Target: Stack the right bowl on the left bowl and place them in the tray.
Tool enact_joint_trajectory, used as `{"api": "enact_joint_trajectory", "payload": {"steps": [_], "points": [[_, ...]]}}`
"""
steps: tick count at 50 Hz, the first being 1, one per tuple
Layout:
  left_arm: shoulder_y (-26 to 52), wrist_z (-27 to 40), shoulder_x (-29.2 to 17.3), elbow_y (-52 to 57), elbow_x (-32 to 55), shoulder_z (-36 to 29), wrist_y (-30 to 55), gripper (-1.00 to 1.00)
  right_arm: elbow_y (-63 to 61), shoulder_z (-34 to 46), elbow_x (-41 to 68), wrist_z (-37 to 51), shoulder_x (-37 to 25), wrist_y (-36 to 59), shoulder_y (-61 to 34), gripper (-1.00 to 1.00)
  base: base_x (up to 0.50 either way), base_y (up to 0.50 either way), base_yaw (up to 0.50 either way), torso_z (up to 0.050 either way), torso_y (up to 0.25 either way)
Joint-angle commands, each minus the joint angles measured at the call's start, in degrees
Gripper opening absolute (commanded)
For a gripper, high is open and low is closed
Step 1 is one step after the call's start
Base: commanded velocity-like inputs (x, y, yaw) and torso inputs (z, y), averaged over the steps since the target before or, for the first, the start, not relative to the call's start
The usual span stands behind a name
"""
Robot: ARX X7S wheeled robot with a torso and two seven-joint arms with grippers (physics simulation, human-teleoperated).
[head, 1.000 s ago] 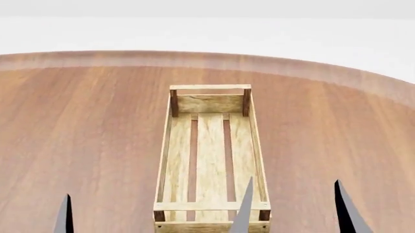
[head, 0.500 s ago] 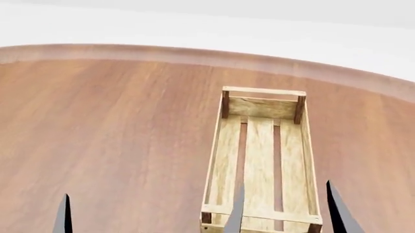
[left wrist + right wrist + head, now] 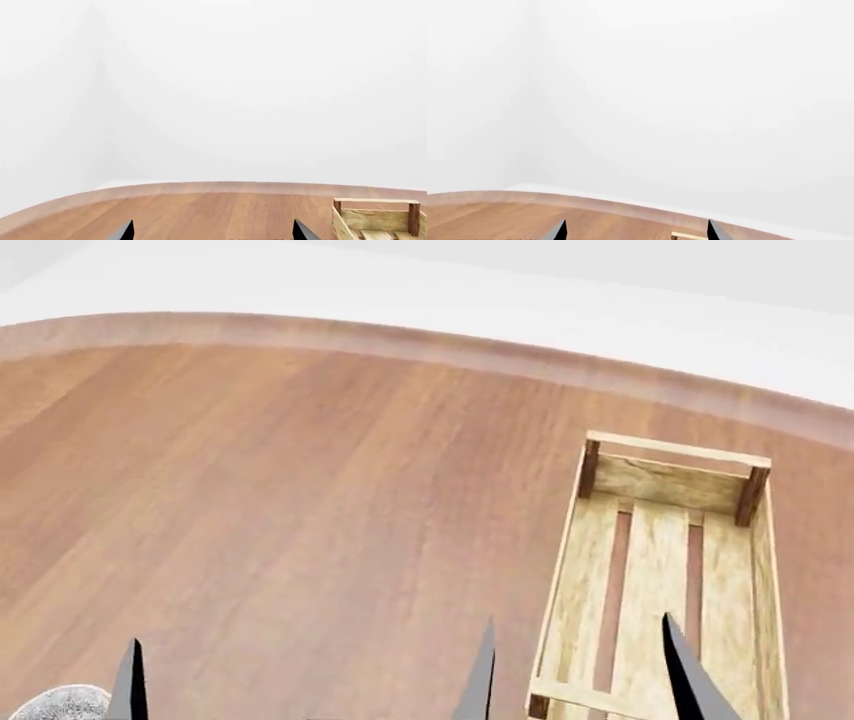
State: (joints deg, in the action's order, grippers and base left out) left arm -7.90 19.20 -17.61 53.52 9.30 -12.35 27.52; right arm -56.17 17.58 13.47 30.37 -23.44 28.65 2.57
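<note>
The tray point(image 3: 570, 580), a long light-wood crate with a slatted bottom and dark corner posts, lies empty on the table at the right of the head view. Its far end shows in the left wrist view point(image 3: 375, 220), and one corner shows in the right wrist view point(image 3: 684, 236). A pale grey speckled rounded edge point(image 3: 60, 704), apparently a bowl, peeks in at the head view's lower left corner; I cannot tell which bowl. My right gripper point(image 3: 577, 685) is open over the tray's near end. My left gripper point(image 3: 213, 232) is open and holds nothing; one fingertip point(image 3: 131, 685) stands beside the grey edge.
The round wooden table point(image 3: 294, 500) spreads wide to the left of the tray. Its curved far edge point(image 3: 400, 340) meets a plain white background.
The head view has swung left, so the tray has slid from the middle to the right. The grey rounded edge has come into view at the lower left.
</note>
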Motion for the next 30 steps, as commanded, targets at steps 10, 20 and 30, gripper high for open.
{"api": "enact_joint_trajectory", "payload": {"steps": [10, 20, 30], "points": [[0.7, -0.7, 1.0, 0.4, 2.0, 2.5, -0.2, 1.00, 1.2, -1.8, 2.5, -2.9, 0.8, -4.8, 0.6, 1.00, 0.00, 0.00, 0.00, 0.050, 0.000], [0.7, -0.5, 0.6, 0.6, 2.2, 2.2, -0.1, 1.00, 1.1, -1.7, 2.7, -2.0, 0.5, -4.5, 0.5, 1.00, 0.00, 0.00, 0.00, 0.050, 0.000], [0.5, -0.3, 0.4, 0.5, 2.7, 2.4, -0.8, 1.00, 1.3, -1.7, 3.0, -1.5, 0.1, -4.7, 0.4, 1.00, 0.00, 0.00, 0.00, 0.050, 0.000]]}}
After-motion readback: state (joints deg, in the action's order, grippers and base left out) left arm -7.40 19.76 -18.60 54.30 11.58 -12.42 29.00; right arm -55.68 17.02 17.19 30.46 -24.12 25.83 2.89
